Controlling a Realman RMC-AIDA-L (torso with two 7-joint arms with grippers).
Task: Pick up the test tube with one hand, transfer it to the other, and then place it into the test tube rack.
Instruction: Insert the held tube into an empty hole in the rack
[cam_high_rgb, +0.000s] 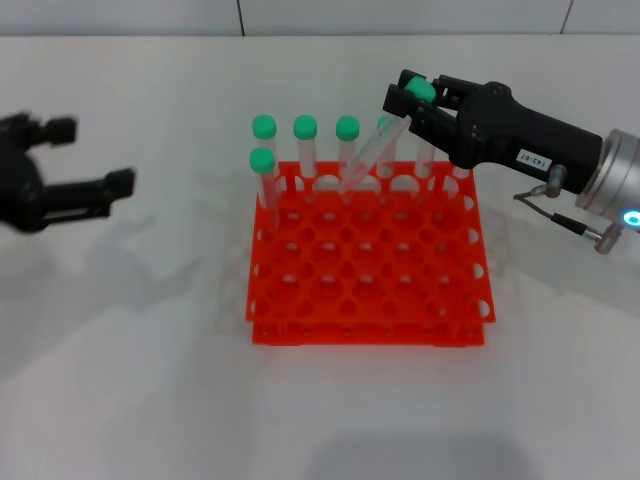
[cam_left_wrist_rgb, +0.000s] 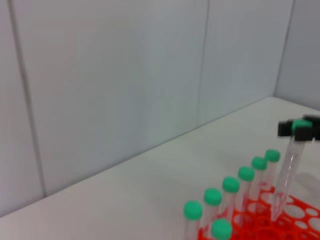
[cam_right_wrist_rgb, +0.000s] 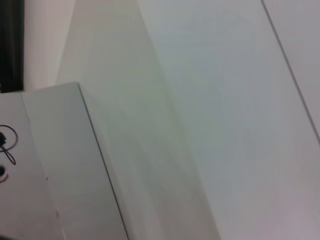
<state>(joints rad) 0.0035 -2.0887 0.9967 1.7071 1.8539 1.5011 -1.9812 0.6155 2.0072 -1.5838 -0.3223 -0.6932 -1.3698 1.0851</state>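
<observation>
My right gripper (cam_high_rgb: 416, 95) is shut on the green cap of a clear test tube (cam_high_rgb: 368, 155), above the back edge of the orange-red test tube rack (cam_high_rgb: 370, 300). The tube slants down and to the left. Its lower end hangs in the air above the rack. The left wrist view shows the same tube (cam_left_wrist_rgb: 286, 180) hanging from the right gripper's fingertips (cam_left_wrist_rgb: 303, 131) over the rack (cam_left_wrist_rgb: 300, 220). My left gripper (cam_high_rgb: 92, 155) hovers open and empty far left of the rack. The right wrist view holds mostly pale wall, with a black cable at the left edge.
Several other green-capped tubes (cam_high_rgb: 305, 150) stand upright in the rack's back rows, also seen as a line of green-capped tubes (cam_left_wrist_rgb: 231, 192) in the left wrist view. The rack rests on a white table (cam_high_rgb: 130, 380) with a pale wall behind it.
</observation>
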